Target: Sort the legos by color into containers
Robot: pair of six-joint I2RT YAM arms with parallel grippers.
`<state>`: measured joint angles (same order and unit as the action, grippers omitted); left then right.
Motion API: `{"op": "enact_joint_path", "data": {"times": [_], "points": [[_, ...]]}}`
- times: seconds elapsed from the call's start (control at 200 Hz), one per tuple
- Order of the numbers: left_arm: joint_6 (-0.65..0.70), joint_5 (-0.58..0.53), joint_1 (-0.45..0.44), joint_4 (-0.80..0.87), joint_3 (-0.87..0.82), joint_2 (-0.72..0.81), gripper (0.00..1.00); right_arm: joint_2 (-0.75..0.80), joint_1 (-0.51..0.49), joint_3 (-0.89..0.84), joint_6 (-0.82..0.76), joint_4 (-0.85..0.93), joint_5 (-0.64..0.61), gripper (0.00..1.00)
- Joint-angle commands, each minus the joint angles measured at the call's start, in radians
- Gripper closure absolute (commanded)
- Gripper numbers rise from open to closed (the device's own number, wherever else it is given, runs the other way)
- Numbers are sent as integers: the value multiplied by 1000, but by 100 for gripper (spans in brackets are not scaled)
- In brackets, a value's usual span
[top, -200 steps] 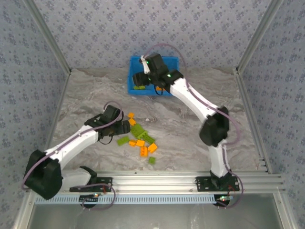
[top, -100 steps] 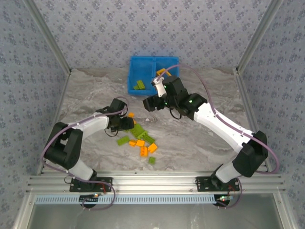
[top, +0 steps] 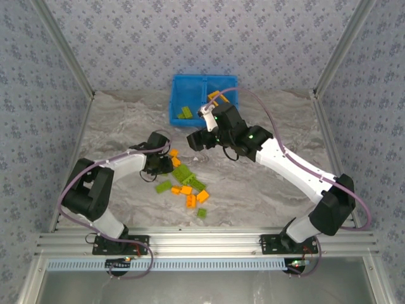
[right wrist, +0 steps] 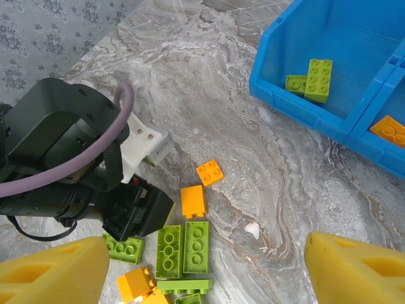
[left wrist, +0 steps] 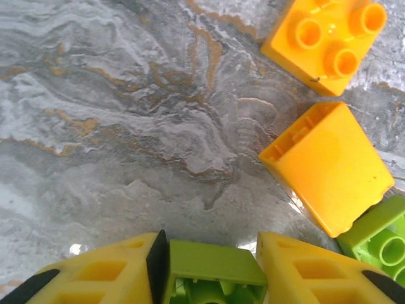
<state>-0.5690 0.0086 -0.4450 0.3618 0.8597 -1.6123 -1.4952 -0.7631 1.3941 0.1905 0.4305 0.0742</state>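
Two compartments of the blue bin (top: 193, 85), at 12 o'clock on the table (top: 114, 133), each hold a few sorted bricks (top: 185, 113). The right gripper (top: 195, 140), jaws wide and empty, hangs at 12 o'clock of the loose legos (top: 188, 185). The left gripper (left wrist: 212, 278), at their 9 o'clock, clamps a lime brick (left wrist: 212, 261), with two orange bricks (left wrist: 326, 164) crowding its 1 o'clock.

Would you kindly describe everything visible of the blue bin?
The blue bin is a bright, glossy plastic rectangle, open-topped, sitting flat at the far side of the marbled table. A middle divider splits it in two: the left compartment holds two lime green bricks, the right at least one orange brick.
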Motion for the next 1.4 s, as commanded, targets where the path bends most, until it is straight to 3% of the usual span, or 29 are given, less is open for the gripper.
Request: {"op": "enact_joint_path", "data": {"times": [0.0, 0.205, 0.305, 0.415, 0.565, 0.82, 1.089, 1.399], "points": [[-12, -24, 5, 31, -24, 33, 66, -6, -9, 34, 15, 14, -23, 17], [-34, -14, 2, 78, 27, 164, 77, 71, -12, -4, 59, 8, -106, 15], [-20, -41, -11, 92, 120, 226, 79, 152, -12, -73, 105, -37, -183, 13], [24, -87, -30, 80, 273, 195, 79, 246, -10, -156, 143, -72, -261, 12], [120, -172, -65, 8, 531, 18, 79, 340, -10, -259, 178, -85, -326, 11], [199, -292, -59, 4, 1045, -423, 79, 449, -12, -313, 207, 4, -377, 10], [233, -302, -29, 258, 1663, -889, 79, 568, -12, -350, 220, 75, -423, 9], [166, -261, -29, 280, 1697, -931, 59, 582, -12, -336, 211, 75, -416, 9]]}}
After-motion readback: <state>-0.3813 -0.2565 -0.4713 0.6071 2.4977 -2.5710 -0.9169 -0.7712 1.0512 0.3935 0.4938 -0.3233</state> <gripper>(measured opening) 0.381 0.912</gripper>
